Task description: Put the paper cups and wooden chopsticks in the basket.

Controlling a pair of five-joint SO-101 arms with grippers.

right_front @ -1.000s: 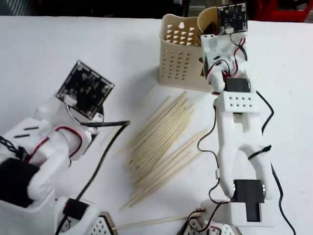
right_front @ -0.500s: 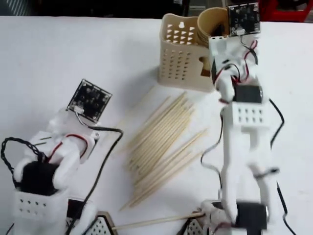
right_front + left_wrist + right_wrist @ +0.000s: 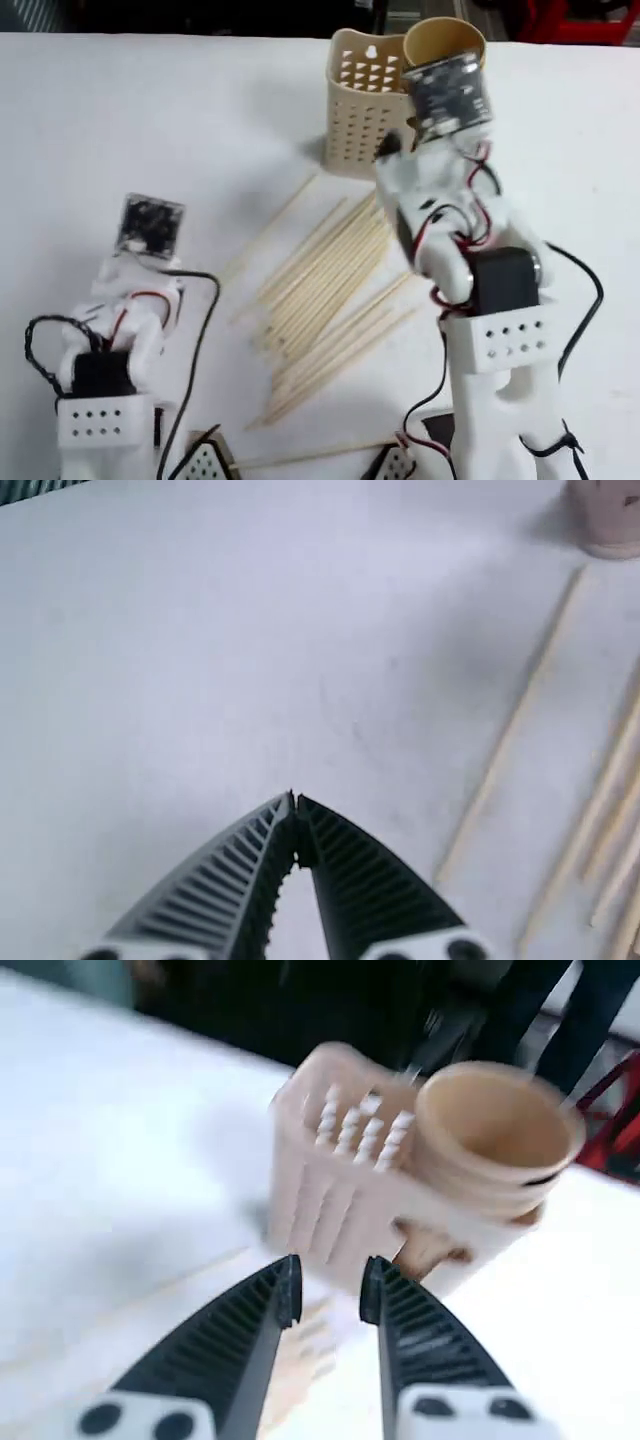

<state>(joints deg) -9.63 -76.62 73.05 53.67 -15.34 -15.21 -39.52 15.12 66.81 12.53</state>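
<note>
While the paper cups [image 3: 440, 38] are sitting stacked in the basket [image 3: 360, 110], the wooden chopsticks [image 3: 325, 290] are lying loose on the tabletop [image 3: 150, 110] between the arms, the left hand [image 3: 295, 805] is hovering with tips together, and the right hand [image 3: 330, 1268] is hanging slightly apart, empty, near the basket.

We find passing room over the table [image 3: 150, 100] at the upper left of the high view. The chopsticks [image 3: 320, 290] fan across the centre. The basket [image 3: 360, 130] holding paper cups [image 3: 440, 38] blocks the top middle, and the right arm [image 3: 490, 330] stands along the right side.
</note>
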